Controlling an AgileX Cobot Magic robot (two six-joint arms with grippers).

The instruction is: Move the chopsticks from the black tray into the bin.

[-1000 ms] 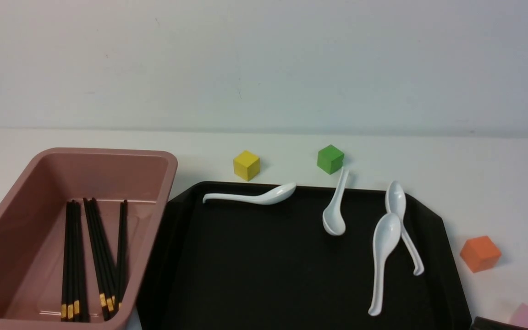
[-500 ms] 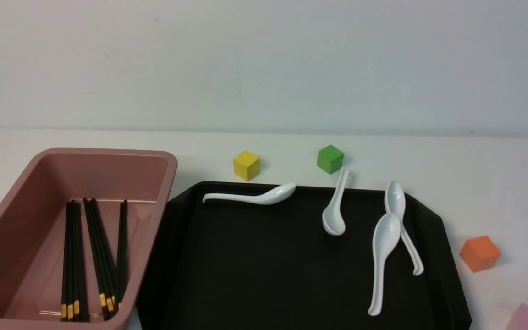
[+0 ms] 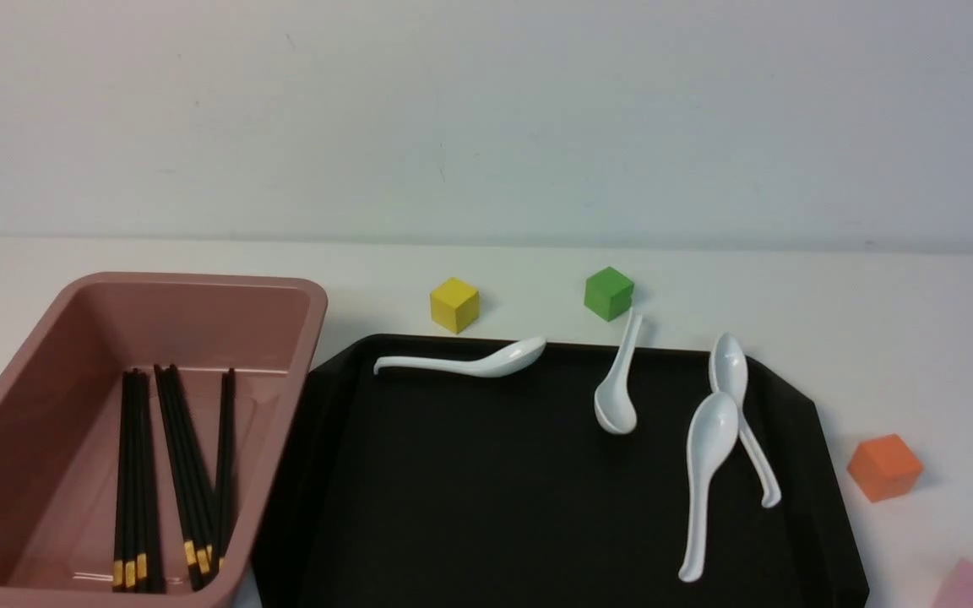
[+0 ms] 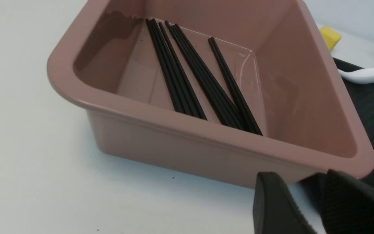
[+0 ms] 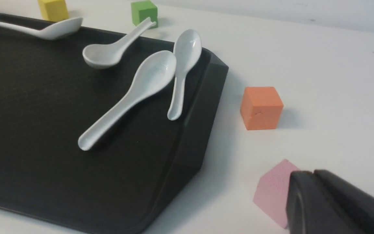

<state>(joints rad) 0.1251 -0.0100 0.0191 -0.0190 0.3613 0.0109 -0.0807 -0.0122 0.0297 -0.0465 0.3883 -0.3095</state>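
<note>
See the chopsticks (image 3: 127, 481) inside the bin (image 3: 311, 338), at 9 o'clock from the black tray (image 3: 495, 473), aligned roughly 12 to 6, gold bands toward 6. Lie nearer the left gripper (image 4: 302, 175), open with fingertips apart, holding nothing. Note the right gripper (image 5: 309, 174): fingertips together, well apart from the bin. Probably needs no further transfer; looks complete.

The left gripper (image 4: 299, 198) and right gripper (image 5: 304, 198) have dark grey, ridged fingers.

a bare tabletop setup, with coloured blocks (image 3: 609, 293) around a tray (image 3: 554, 473).
</note>
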